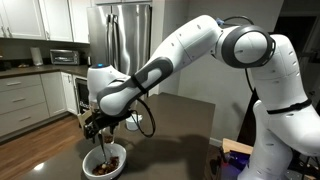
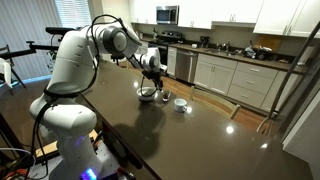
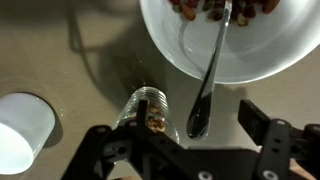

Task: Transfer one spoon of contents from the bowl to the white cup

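Gripper [image 3: 190, 150] hangs spread wide and empty just above the table [image 3: 60, 50]. The spoon [image 3: 212, 70] leans in the bowl [image 3: 260, 50], one end up by the contents [image 3: 190, 8], the other poking past the rim. It looks thin, stiff and light, probably slick metal, so I'd pinch that overhanging end crosswise. White cup [image 3: 20, 130] sits well off to the side.
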`<control>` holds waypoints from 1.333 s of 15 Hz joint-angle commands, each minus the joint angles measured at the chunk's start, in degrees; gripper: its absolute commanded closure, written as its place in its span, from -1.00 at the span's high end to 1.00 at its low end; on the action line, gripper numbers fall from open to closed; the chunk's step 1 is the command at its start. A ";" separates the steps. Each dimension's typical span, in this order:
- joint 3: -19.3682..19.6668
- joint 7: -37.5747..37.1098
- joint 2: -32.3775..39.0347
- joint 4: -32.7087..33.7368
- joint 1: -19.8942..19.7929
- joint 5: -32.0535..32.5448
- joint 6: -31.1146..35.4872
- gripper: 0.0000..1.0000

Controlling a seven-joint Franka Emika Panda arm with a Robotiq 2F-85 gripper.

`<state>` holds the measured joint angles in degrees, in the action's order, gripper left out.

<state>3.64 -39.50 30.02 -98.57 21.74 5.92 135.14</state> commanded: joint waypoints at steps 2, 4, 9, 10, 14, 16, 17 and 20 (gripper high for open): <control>-2.00 -0.59 -0.73 -0.56 -1.22 -0.20 -0.87 0.66; -2.30 -0.50 -0.74 -0.59 -1.23 -0.24 -0.78 0.50; -2.51 -1.01 -0.84 -1.07 -0.96 0.06 -0.55 -0.29; -2.52 -1.04 -0.87 -1.17 -0.95 0.06 -0.51 -0.41; -2.41 -1.23 -0.95 -1.57 -0.90 0.19 -0.44 -0.73; -2.32 -1.32 -1.15 -1.91 -0.96 0.21 -0.49 -0.84; -2.27 -1.39 -1.29 -2.02 -1.01 0.20 -0.57 -0.83; -1.94 -1.95 -2.23 -3.29 -1.09 0.37 -0.43 -0.59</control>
<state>2.19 -39.78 29.83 -99.30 21.68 5.89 135.14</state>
